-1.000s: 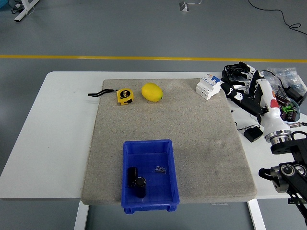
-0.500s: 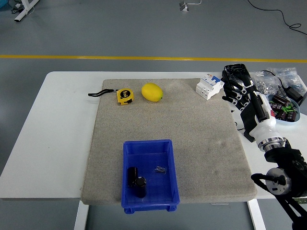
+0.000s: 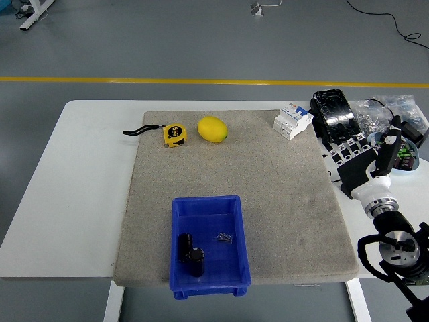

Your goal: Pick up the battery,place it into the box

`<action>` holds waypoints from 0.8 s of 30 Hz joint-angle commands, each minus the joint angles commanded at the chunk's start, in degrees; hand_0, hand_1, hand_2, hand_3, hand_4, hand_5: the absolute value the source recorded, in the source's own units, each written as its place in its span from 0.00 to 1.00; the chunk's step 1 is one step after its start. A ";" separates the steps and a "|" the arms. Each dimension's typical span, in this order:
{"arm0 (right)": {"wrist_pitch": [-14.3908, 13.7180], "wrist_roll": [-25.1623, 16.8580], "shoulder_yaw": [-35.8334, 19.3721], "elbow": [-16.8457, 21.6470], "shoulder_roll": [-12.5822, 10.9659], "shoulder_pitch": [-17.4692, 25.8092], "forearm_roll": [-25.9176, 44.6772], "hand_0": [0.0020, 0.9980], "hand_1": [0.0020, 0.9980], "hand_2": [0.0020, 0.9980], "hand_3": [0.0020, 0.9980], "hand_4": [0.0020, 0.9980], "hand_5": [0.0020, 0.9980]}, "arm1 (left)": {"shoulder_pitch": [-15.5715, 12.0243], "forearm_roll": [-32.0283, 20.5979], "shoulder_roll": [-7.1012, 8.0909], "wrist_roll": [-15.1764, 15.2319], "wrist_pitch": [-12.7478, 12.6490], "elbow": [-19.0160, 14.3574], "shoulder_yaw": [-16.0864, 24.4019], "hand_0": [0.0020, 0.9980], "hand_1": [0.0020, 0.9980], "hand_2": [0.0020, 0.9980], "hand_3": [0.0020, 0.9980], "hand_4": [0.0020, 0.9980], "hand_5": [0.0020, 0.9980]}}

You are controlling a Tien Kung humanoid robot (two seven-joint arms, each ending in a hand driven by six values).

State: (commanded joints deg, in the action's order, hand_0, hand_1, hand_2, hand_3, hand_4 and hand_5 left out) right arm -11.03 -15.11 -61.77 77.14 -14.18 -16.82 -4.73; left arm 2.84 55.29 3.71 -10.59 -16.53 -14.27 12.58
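Battery, black and block-shaped, lies beside the circuit breaker at the right hand's fingertips. Right hand hovers far right over the bench, fingers spread, empty.

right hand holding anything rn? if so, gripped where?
Nothing held. The right hand is open, fingers spread flat at the table's right edge beside the circuit breaker. The battery lies at its fingertips.

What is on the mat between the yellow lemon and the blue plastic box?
Nothing: in the head view only bare grey mat separates the yellow lemon from the blue plastic box.
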 joint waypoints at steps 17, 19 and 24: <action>1.37 0.97 0.00 -0.28 0.13 -0.15 -0.90 0.98 0.95 0.96 1.00 1.00 1.00 | -0.07 1.50 0.17 -0.56 0.76 -0.15 0.50 0.74 0.74 0.79 0.67 0.69 0.72; 1.48 1.01 -0.01 -0.41 0.15 -0.08 -0.76 0.98 0.95 0.96 1.00 1.00 1.00 | -0.09 1.56 0.15 -0.56 0.80 -0.15 0.58 0.74 0.74 0.79 0.67 0.69 0.72; 2.02 1.24 0.07 -0.68 0.30 0.06 -0.75 0.98 0.95 0.95 1.00 1.00 1.00 | -0.16 1.50 0.12 -0.50 0.87 -0.14 0.56 0.74 0.74 0.79 0.68 0.69 0.72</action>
State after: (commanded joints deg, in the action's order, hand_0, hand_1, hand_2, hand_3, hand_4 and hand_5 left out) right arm -9.01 -13.87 -61.70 76.45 -13.88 -16.76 -5.47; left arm 2.68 56.78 3.83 -11.08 -15.66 -14.41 13.14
